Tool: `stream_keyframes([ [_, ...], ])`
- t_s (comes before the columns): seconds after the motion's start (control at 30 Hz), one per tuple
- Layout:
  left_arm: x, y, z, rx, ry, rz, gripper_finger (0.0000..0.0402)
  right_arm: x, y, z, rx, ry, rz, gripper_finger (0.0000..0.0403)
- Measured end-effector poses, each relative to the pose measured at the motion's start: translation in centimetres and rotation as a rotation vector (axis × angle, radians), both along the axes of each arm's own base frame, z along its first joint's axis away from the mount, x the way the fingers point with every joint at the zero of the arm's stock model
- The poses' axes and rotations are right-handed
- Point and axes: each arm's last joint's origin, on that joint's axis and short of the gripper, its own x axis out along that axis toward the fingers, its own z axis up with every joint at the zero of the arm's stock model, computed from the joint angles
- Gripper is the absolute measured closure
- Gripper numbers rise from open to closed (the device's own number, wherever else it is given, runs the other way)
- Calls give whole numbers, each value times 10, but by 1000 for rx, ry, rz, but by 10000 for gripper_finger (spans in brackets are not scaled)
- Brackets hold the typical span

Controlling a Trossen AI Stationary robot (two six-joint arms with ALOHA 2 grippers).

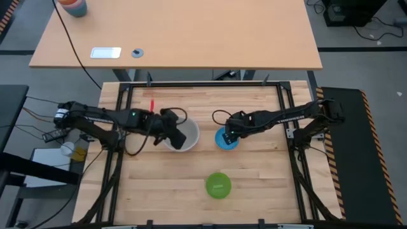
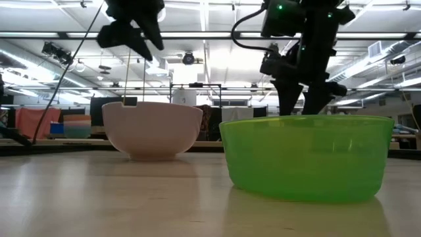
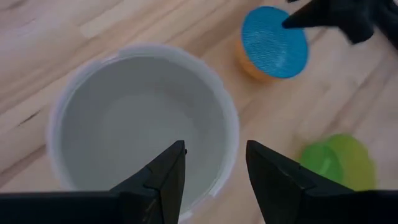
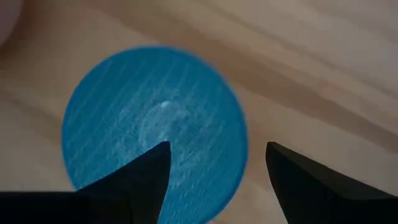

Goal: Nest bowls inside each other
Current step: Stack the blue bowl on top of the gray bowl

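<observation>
A white bowl (image 1: 184,137) stands upright on its base on the wooden table, left of centre. My left gripper (image 3: 214,152) hangs open well above it, over the rim on its right side (image 2: 141,33). A small blue bowl (image 1: 224,140) sits just right of the white one, a flat blue round face up (image 4: 152,124). My right gripper (image 4: 217,165) is open close above it, pointing down, with nothing between its fingers. A bright green bowl (image 1: 218,185) stands upright near the table's front edge and hides the blue bowl in the low view (image 2: 306,158).
A desk beyond the table's far edge carries an orange-and-teal cup (image 1: 73,6), a white device (image 1: 105,53) and a small disc (image 1: 137,53). A small red object (image 1: 152,104) sticks up from my left arm near its wrist. Black frame rails (image 1: 121,159) border the table. Bare wood lies near left and near right.
</observation>
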Motion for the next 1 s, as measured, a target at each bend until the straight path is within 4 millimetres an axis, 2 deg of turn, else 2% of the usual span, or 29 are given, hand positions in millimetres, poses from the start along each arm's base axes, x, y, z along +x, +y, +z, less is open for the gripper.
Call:
stream_keyframes([
  [0.23, -14, -15, -8, -2, 120, 70, 228, -2, -4, -24, 33, -93, 17, 133],
  [0.4, -15, -19, -9, -21, 115, 97, 228, -7, -7, -37, 27, -102, 5, 133],
  [0.7, -2, -23, -9, 19, 54, 0, 228, -11, -15, -52, 42, -168, 21, 138],
  [1.0, 6, -26, -19, -2, 89, 16, 228, -16, -11, -57, 42, -142, 55, 179],
])
